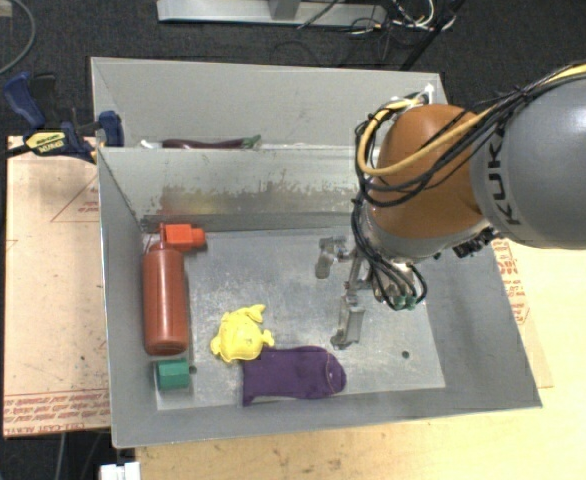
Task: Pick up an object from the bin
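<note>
Purple sock (pixel 291 375): lying flat on the floor at the front of the bin (pixel 273 268), long axis running left to right in the camera view, rounded end toward the right. Nothing rests on it. To its left, in the front left corner, a small green block (pixel 173 374) sits on the floor, apart from the sock. Just behind the sock's left end lies a yellow toy (pixel 241 336), lumpy in shape; it is just beside the sock, and I cannot tell whether the two touch. Further back and right of the toy, my gripper (pixel 337 293) hangs over bare floor near the middle of the bin. My fingers (pixel 348 323) are spread apart with nothing between them: the hand is released. The nearer finger's tip comes down close behind the sock's rounded end; contact with sock or floor cannot be confirmed. The other finger stands further back, over bare metal. Along the left wall a red-brown bottle (pixel 165 303) lies on its side, its orange cap (pixel 183 236) toward the back wall, its base near the green block. Above the fingers my wrist carries an orange cover (pixel 423 173) with yellow and black cables (pixel 369 154) looped over it. Beyond the back wall a dark reddish strip (pixel 203 144) shows; I cannot tell what it is.
</note>
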Robot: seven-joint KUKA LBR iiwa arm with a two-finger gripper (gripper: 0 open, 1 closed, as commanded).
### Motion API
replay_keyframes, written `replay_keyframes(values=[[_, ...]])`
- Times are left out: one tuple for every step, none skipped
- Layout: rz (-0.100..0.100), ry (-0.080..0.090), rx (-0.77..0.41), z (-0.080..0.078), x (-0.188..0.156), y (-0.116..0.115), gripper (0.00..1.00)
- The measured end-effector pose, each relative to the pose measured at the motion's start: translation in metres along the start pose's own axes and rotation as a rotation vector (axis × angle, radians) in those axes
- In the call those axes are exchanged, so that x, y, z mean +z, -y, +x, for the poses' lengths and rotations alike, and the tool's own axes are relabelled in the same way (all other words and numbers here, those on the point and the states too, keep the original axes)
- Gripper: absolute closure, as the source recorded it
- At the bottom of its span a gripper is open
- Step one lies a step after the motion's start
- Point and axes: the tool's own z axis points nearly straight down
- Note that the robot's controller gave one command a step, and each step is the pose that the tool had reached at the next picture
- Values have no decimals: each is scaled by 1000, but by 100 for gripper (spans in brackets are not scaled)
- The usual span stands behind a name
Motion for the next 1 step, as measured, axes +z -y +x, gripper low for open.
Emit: replay_keyframes(values=[[0, 8, 1, -2, -4, 0, 0]])
